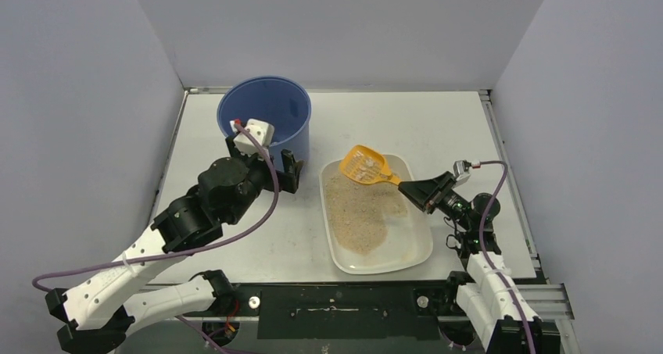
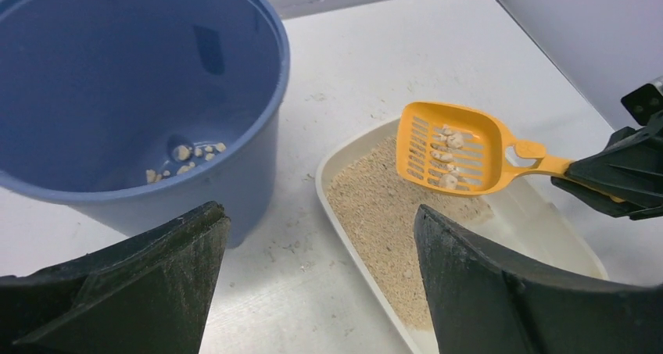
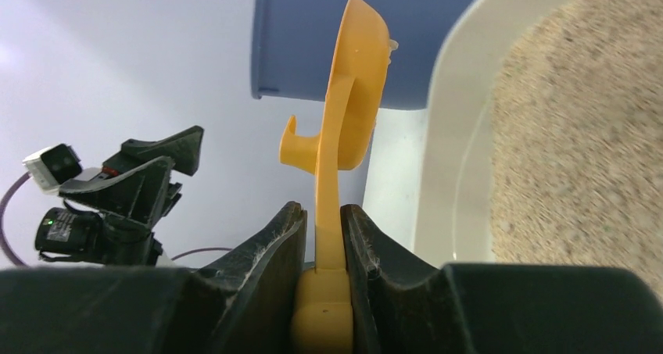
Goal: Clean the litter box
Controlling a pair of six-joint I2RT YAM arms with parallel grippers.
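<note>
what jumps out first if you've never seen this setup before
The bright yellow slotted plastic scoop, pinched by its handle in the right gripper, hangs over the far end of the shallow white plastic litter box with pale clumps in its bowl. To its left stands the tall round blue plastic bucket, a few loose clumps at its bottom, with the left gripper open beside it.
</note>
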